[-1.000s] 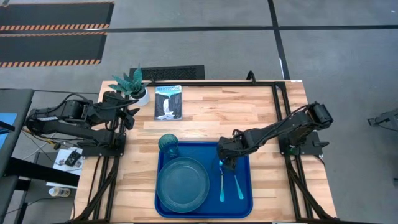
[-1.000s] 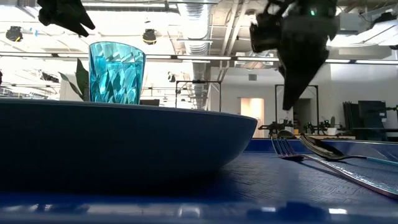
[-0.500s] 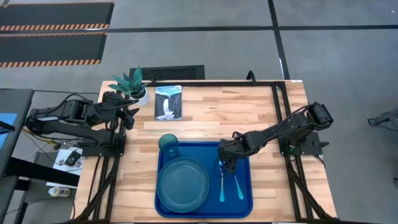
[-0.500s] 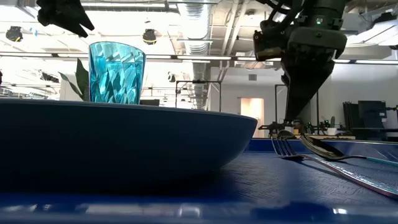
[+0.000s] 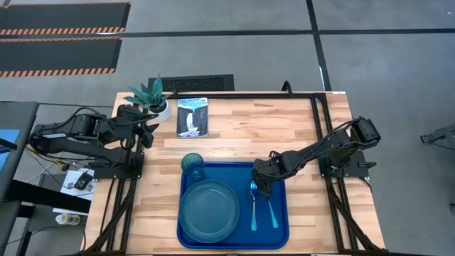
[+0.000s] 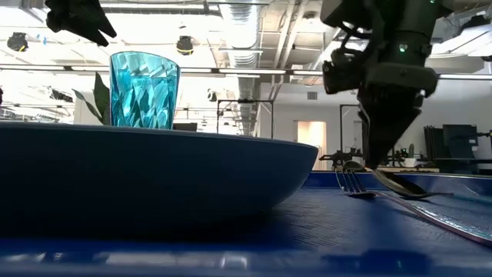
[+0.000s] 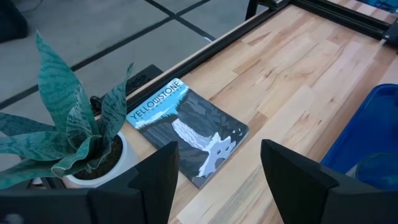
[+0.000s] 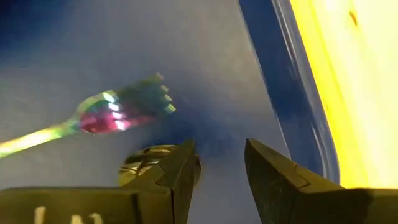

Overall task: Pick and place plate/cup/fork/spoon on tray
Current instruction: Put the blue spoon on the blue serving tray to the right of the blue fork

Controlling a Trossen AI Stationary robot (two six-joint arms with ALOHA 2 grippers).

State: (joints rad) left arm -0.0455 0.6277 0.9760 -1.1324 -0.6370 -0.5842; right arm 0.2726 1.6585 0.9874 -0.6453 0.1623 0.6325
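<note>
R gripper point(image 5: 261, 189) low over spoon point(image 5: 270, 207) bowl, fork point(image 5: 253, 206) tines just beside; fingers parted, holding nothing. Shiny metal heads, slim light-blue handles, smooth blue tray point(image 5: 279, 235).

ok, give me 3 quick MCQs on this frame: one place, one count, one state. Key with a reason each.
1. Where is the cup?
A. at the tray's far left corner, beside the plate
B. on the booklet
C. in the left pincer

2. How many utensils lie on the tray?
A. none
B. two
C. four

3. What is the right pincer doing?
A. gripping the plate
B. parked off the table
C. open, low over the spoon's bowl, holding nothing

Key:
1 A, it stands inside the tray rim next to the plate.
2 B, the fork and spoon lie side by side.
3 C, its fingers stand apart above the spoon bowl.
</note>
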